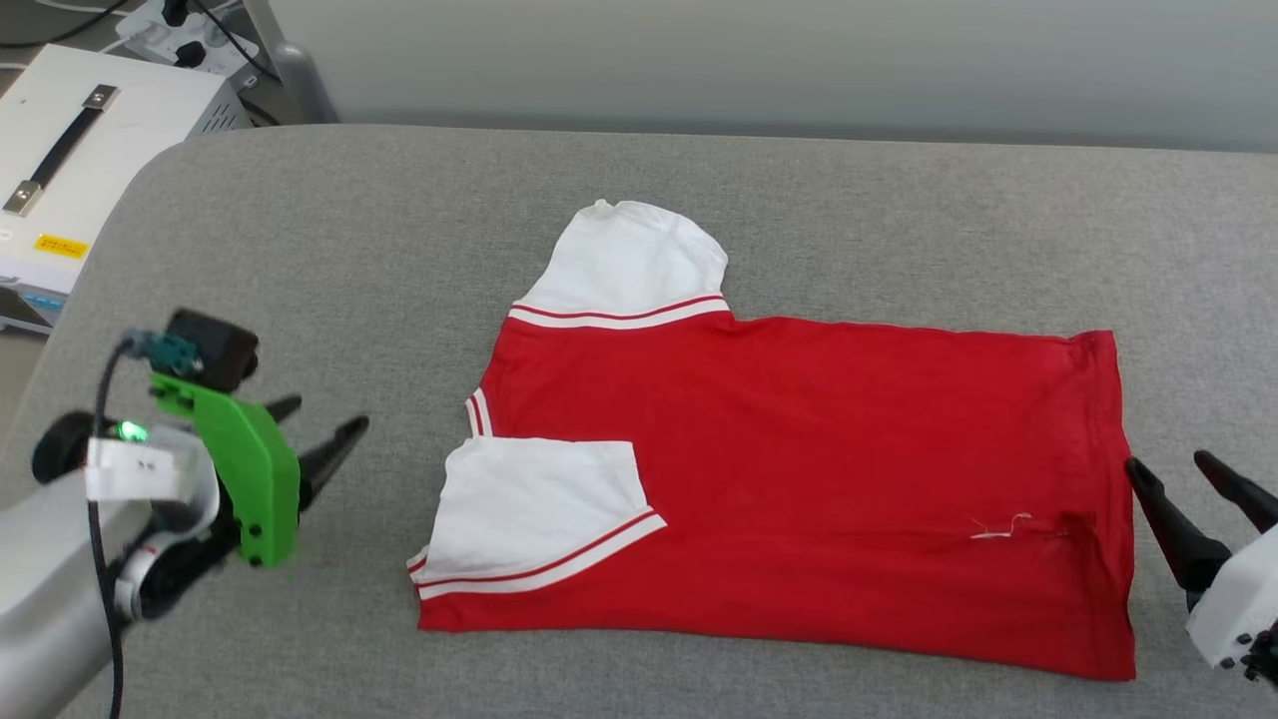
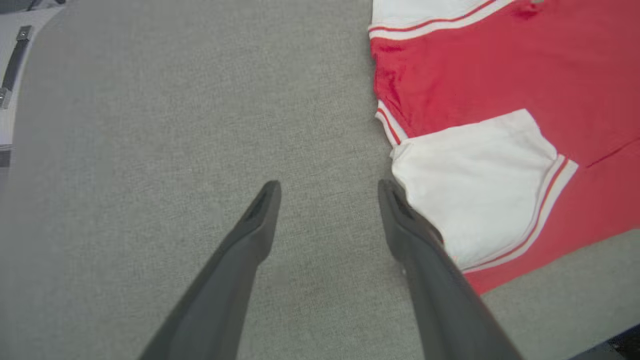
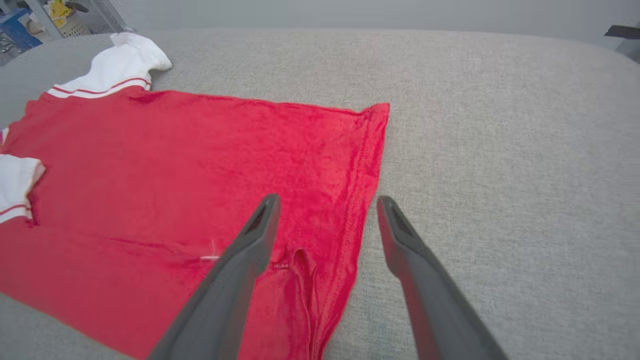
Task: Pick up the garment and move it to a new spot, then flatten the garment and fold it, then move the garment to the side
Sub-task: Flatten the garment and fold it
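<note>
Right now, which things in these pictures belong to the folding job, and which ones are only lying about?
Belong to the job: the garment, flat, near sleeve folded onto its body; the grey padded surface under it; the left gripper and the right gripper, fingers apart, holding nothing.
Only lying about: the white box with a black handle; the power strip beyond it.

your left gripper (image 1: 327,414) sat at lower left with jaws spread wide, right gripper (image 1: 1168,461) at lower right, same deal
</note>
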Available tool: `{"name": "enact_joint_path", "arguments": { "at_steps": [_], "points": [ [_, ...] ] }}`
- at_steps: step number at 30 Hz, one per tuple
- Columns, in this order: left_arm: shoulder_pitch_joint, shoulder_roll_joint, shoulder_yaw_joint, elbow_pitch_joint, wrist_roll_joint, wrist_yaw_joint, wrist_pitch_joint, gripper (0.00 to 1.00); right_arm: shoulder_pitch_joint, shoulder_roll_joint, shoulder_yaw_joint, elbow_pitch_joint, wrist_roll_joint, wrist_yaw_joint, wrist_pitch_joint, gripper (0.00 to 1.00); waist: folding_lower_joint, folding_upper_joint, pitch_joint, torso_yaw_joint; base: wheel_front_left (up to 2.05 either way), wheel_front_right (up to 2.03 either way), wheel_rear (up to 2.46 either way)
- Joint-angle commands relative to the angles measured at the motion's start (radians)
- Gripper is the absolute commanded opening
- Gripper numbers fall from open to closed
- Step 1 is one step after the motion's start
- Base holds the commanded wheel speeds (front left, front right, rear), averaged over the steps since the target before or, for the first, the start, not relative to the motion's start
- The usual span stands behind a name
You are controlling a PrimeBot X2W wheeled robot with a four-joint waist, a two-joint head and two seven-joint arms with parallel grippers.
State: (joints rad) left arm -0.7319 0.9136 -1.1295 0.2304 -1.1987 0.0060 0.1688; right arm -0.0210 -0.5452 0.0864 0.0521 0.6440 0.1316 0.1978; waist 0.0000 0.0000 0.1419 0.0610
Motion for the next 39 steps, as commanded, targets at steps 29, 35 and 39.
{"name": "enact_joint_path", "arguments": {
  "at_steps": [29, 35, 39],
  "points": [
    [-0.754, -0.338, 0.015, 0.425, 0.069, -0.133, 0.431, 1.0, -0.195, 0.215, -0.037, -0.283, -0.273, -0.001, -0.16, 1.0, 0.0, 0.0, 0.39, -0.179, 0.0, 0.0, 0.0],
    [-0.808, -0.352, -0.052, 0.459, 0.062, -0.136, 0.553, 1.0, -0.234, 0.223, -0.02, -0.267, -0.269, -0.001, -0.179, 1.0, 0.0, 0.0, 0.454, -0.201, 0.0, 0.0, 0.0],
    [-0.808, -0.353, -0.087, 0.476, 0.062, -0.136, 0.573, 1.0, -0.258, 0.225, -0.008, -0.251, -0.265, -0.001, -0.194, 1.0, 0.0, 0.0, 0.482, -0.213, 0.0, 0.0, 0.0]
  ]
}}
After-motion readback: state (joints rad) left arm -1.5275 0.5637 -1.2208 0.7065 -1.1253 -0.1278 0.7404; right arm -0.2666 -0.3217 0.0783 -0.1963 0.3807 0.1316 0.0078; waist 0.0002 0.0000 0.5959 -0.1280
